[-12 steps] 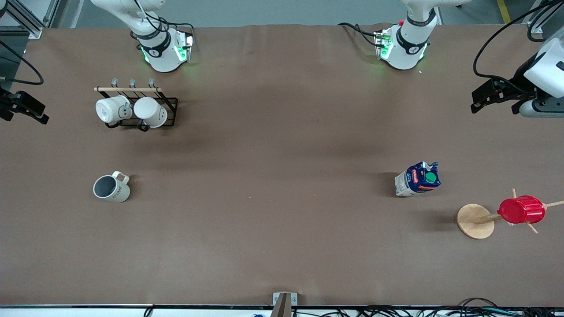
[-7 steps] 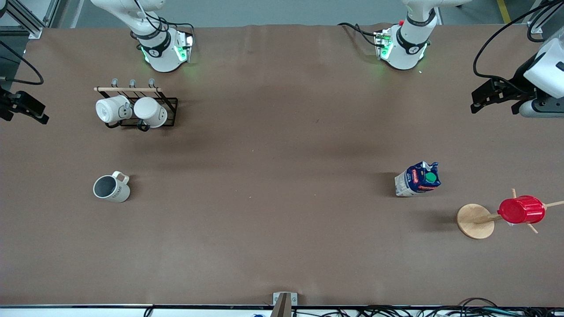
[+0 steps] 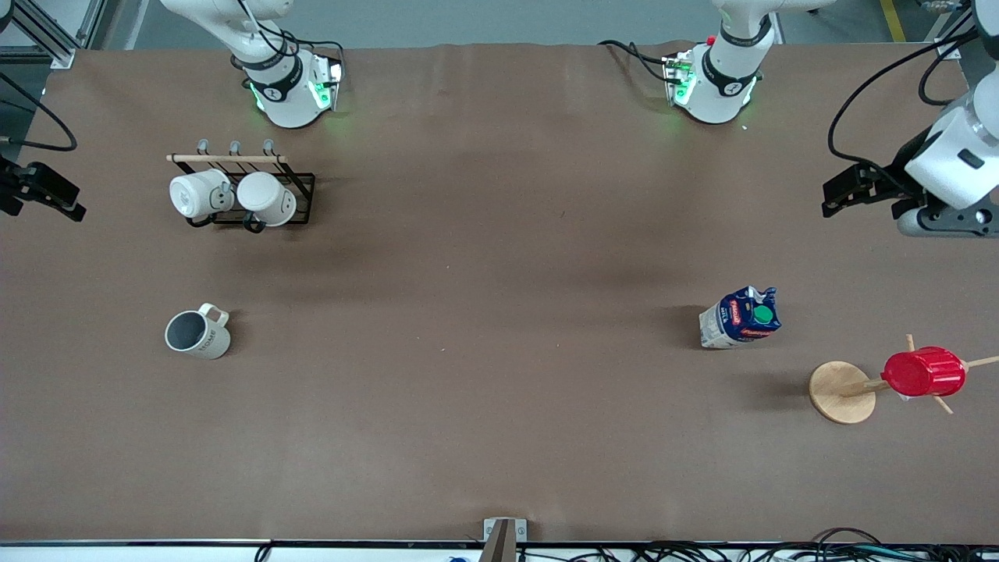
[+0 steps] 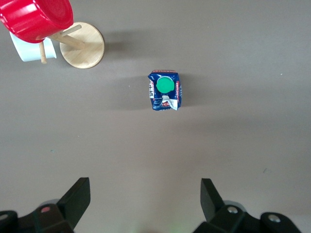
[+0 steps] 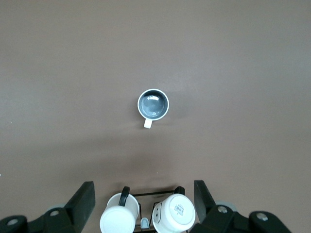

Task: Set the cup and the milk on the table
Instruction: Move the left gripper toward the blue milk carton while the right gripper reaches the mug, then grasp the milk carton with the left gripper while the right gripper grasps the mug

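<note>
Two claws hang open and empty, high above the worktop [image 3: 499,406]. Under the left claw [image 4: 143,204] the milk [image 4: 165,91] stands upright, well clear of its fingers. Under the right claw [image 5: 143,206] the cup [image 5: 153,105] sits upright, mouth up.

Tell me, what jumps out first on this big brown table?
Probably the bright red ribbed cup hung on a wooden peg stand at the left arm's end, with the green-capped milk carton upright beside it. At the right arm's end the cup stands alone, nearer the camera than a black rack holding two white mugs.
</note>
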Robot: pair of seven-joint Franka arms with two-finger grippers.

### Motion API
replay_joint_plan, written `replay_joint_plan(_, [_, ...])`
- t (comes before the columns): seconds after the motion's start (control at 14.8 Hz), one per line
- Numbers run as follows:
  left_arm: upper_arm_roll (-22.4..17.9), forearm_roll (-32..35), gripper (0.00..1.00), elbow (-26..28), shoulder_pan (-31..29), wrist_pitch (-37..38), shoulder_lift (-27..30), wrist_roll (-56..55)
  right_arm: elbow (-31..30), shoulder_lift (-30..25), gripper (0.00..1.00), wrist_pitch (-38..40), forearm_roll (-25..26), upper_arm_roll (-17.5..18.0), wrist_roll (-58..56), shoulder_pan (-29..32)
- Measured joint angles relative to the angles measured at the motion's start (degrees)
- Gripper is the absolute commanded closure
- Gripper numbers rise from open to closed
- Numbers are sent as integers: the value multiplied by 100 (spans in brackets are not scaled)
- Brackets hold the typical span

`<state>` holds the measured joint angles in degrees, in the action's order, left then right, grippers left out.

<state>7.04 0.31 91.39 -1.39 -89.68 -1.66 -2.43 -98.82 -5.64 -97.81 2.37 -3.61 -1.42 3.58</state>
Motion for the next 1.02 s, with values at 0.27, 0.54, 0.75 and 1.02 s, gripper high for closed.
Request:
replay_joint_plan(0.27, [-2, 7, 0, 48, -4, -486, -348, 0, -88, 143, 10, -335, 0, -19, -1, 99])
replay_joint_plan(0.54, [-2, 7, 0, 320, -3, -1095, -624, -3, -158, 754, 10, -842, -1, -35, -6, 418])
replay_joint_plan(0.75, [2, 7, 0, 715, -2, -1577, -697, -6, -163, 1301, 10, -1309, -2, -47, -63, 584])
replay_joint_plan(1.02, [29, 7, 0, 1265, 3, -2077, -679, -7, -169, 1983, 11, -1919, -30, -54, -522, 828])
